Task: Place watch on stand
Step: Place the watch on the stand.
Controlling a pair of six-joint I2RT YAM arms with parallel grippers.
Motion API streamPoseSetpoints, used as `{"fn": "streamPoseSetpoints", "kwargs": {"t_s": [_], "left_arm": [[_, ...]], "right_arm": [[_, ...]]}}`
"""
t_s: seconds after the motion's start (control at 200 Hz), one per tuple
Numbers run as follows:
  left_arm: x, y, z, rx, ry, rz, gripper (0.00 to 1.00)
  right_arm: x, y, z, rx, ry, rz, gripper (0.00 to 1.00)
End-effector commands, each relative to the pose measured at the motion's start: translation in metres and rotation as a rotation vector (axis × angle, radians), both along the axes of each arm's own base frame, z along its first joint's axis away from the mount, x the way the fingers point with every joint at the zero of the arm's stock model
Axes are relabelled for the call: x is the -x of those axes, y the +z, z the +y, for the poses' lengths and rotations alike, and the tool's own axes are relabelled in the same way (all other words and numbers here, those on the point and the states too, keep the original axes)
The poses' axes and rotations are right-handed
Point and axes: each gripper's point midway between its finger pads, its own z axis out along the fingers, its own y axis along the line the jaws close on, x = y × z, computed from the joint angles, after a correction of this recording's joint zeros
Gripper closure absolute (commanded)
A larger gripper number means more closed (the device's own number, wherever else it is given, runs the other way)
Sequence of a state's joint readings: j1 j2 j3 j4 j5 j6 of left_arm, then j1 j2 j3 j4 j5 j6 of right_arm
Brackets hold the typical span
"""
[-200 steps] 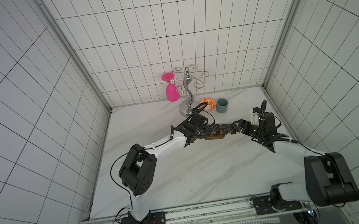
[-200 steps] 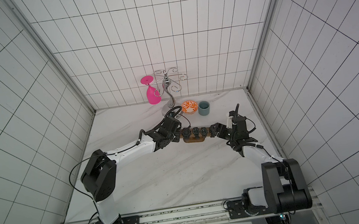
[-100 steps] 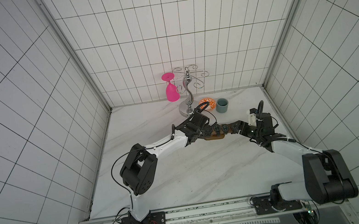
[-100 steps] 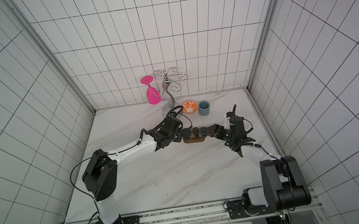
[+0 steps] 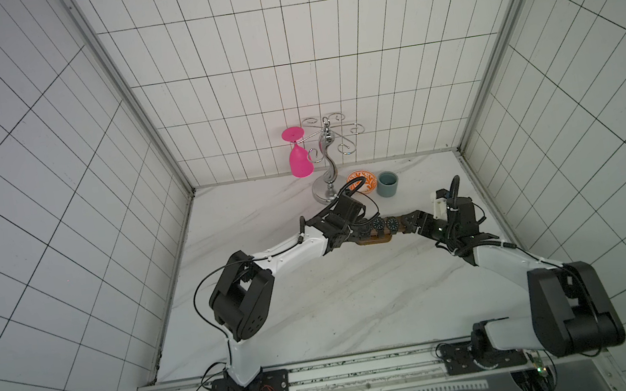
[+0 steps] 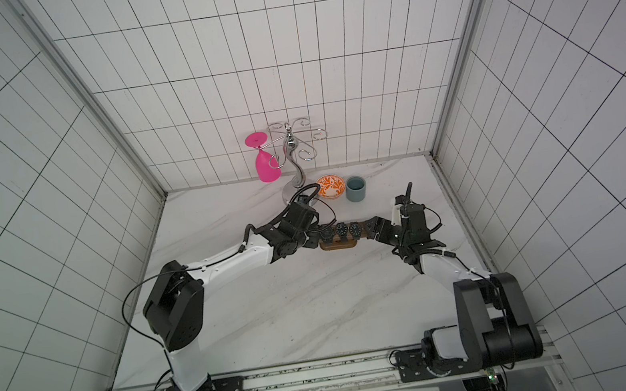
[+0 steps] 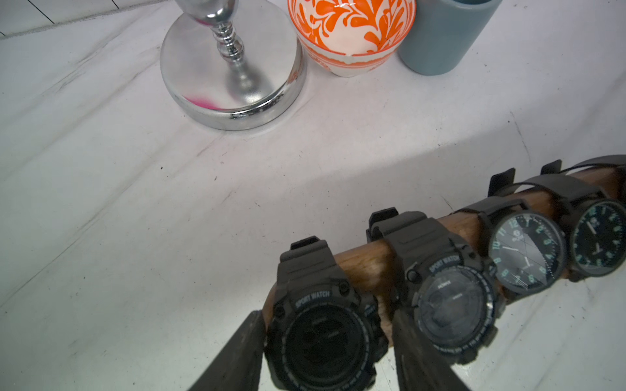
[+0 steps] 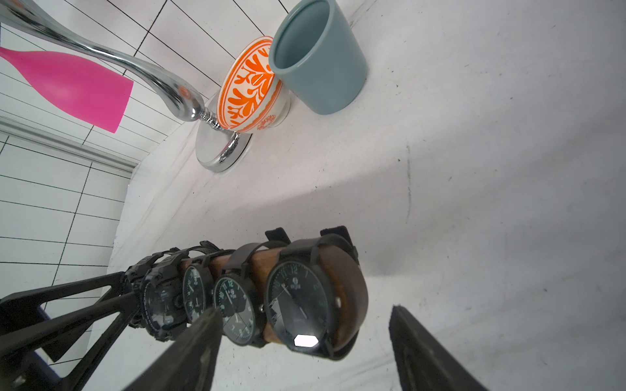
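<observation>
Stand [image 5: 373, 241] on the table [image 5: 318, 300], past the middle toward the back wall and nearer the right side. Bar level, lying crosswise, one arm at either end.

Watch [image 7: 321, 333] strapped round the bar at the outermost place on the left arm's end, face toward the wrist camera. Four other watches [image 7: 528, 250] alongside on the same bar, with bare wood showing between straps.

Left gripper [image 7: 325, 315] astride the watch, jaws part-way apart. One finger [image 7: 244, 355] against the case edge, the other in the slot beside the neighbouring watch. Pressing or merely flanking: cannot tell.

Right gripper [image 8: 305, 309] at the opposite bar end, jaws wide, nothing clamped. One finger in front of the watch faces, the other out past the rounded end over marble.

Beyond the stand, near the back wall: rack [image 5: 323, 193] base, bowl [image 5: 362, 183] and cup [image 5: 387, 185] in a tight row. Only a strip of marble between that row and the bar. Pink glass [image 5: 300, 160] hanging upside down from a rack arm.

Wide open marble from the stand forward to the rail. Little room on the right, with the right wrist near the foot of the side wall.
</observation>
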State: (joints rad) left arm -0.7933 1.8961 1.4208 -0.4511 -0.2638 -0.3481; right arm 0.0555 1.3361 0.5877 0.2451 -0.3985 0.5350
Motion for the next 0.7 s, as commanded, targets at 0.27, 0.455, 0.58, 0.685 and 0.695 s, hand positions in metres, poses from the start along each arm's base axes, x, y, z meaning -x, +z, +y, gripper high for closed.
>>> {"fn": "streamPoseSetpoints", "kwargs": {"t_s": [0.27,0.455,0.58,0.685,0.695], "left_arm": [[0.002,0.026,0.001,0.111,0.001,-0.018,0.47],[0.001,0.045,0.036,0.106,0.083,-0.065,0.42],[0.002,0.072,0.08,0.12,0.158,-0.153,0.36],[0.003,0.092,0.129,0.143,0.239,-0.249,0.27],[0.003,0.093,0.133,0.146,0.245,-0.26,0.26]], "right_arm": [[0.003,0.013,-0.005,0.037,-0.032,-0.028,0.22],[0.005,0.034,-0.018,0.095,-0.087,-0.057,0.2],[0.007,0.063,-0.033,0.147,-0.152,-0.114,0.2],[0.008,0.089,-0.05,0.181,-0.246,-0.189,0.18],[0.007,0.091,-0.052,0.185,-0.258,-0.198,0.18]]}}
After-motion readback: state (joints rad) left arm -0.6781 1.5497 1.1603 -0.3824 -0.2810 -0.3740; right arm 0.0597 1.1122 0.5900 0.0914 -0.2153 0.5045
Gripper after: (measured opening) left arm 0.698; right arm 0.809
